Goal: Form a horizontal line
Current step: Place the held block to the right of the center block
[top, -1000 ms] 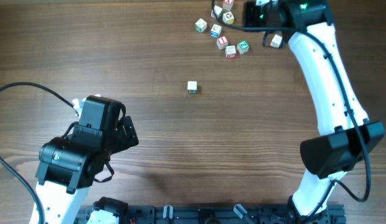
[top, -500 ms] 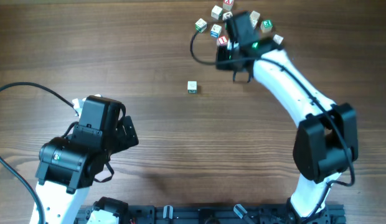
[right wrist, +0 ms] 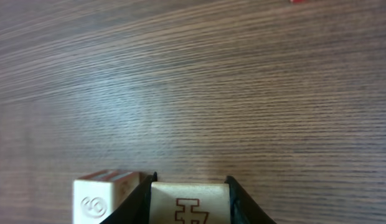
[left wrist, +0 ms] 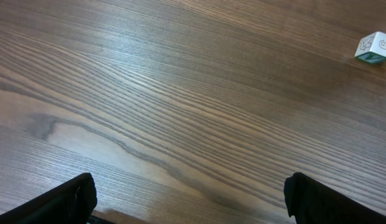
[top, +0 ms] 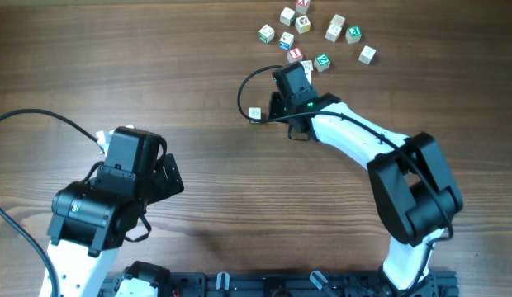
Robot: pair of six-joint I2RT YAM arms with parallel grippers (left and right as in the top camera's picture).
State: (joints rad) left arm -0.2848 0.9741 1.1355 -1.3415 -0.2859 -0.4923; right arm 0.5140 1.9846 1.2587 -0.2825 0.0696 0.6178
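At about 8 o'clock on the wooden table (top: 190, 66), the left gripper (left wrist: 193, 202) hangs just above the surface. Its two dark fingers (left wrist: 68, 199) are spread wide apart at the bottom corners of the left wrist view, with only bare wood between them. From that camera a green-marked cube (left wrist: 373, 48) sits well away, toward 2 o'clock.

Near the table's centre, slightly toward 12 o'clock, the horizontal line (top: 255, 115) so far amounts to two cubes. The green-marked cube stands on the wood on the left. Just beside it at its 3 o'clock is a lettered cube (right wrist: 190, 208) with a brown figure on its face. The right gripper (top: 277, 106) is closed around this lettered cube, pinching it on both sides. One finger (right wrist: 145, 196) fills the narrow gap between the two cubes. Whether the lettered cube rests on the wood or is held a little above it cannot be told.

Toward 1 o'clock, well apart from the pair, lies a loose scatter of cubes (top: 322, 61) with red, green and blue marks. The right arm (top: 355, 136) stretches in from 5 o'clock.
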